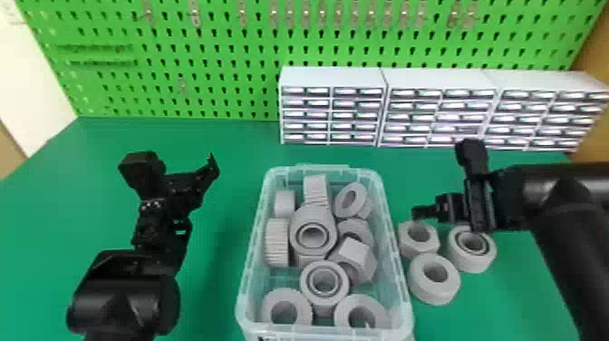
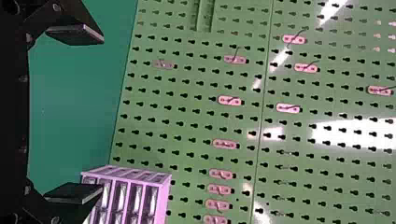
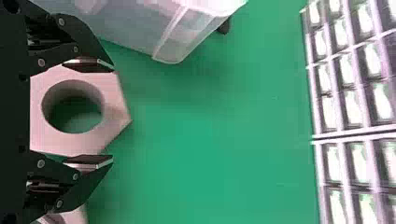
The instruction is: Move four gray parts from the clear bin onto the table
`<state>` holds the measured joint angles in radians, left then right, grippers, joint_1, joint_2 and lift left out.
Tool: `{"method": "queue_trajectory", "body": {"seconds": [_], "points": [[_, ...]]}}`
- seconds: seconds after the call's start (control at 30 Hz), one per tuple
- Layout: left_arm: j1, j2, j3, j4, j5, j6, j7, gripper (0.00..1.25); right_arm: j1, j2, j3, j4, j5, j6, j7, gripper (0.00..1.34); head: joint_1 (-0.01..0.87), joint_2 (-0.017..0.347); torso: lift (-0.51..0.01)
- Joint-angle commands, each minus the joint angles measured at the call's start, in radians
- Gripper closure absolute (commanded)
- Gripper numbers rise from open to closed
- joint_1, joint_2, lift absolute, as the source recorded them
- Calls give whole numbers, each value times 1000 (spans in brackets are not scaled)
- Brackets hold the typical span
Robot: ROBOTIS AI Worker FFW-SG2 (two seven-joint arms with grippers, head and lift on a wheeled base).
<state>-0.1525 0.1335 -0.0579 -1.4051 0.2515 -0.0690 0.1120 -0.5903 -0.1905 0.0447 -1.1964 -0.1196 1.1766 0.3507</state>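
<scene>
Seeing the left claw (image 1: pixel 198 195) over the bench (image 1: pixel 217 136), off to the left of the clear bin (image 1: pixel 391 226), spread wide. Right claw (image 1: pixel 442 215) spread too, with a hexagonal gray part (image 1: pixel 409 248) between the fingers in its wrist view. Three out on the bench right of the bin, counting two round gray parts (image 1: pixel 435 294) beside that one. Loads more gray parts (image 1: pixel 315 215) piled inside. White drawer cabinets (image 1: pixel 333 77) at the back.

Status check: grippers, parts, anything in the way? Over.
Left gripper open, empty. Right gripper at hex nut outside bin; grip unclear. Two rings crowd the nut. Over.
</scene>
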Motion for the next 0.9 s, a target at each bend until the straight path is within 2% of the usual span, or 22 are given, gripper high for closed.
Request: {"method": "queue_trajectory", "body": {"seconds": [0.0,0.47,0.87], "points": [[2,0,1,0,0,-2,0,162,3,2,-6,-81,8,15,1,552,693,72,-52],[7,0,3,0,-5,-2,0,160,10,5,-23,-328,-35,34,1,552,693,72,-52],[8,1,1,0,-6,-2,0,162,-13,8,1,-427,-91,55,1,553,693,72,-52]]}}
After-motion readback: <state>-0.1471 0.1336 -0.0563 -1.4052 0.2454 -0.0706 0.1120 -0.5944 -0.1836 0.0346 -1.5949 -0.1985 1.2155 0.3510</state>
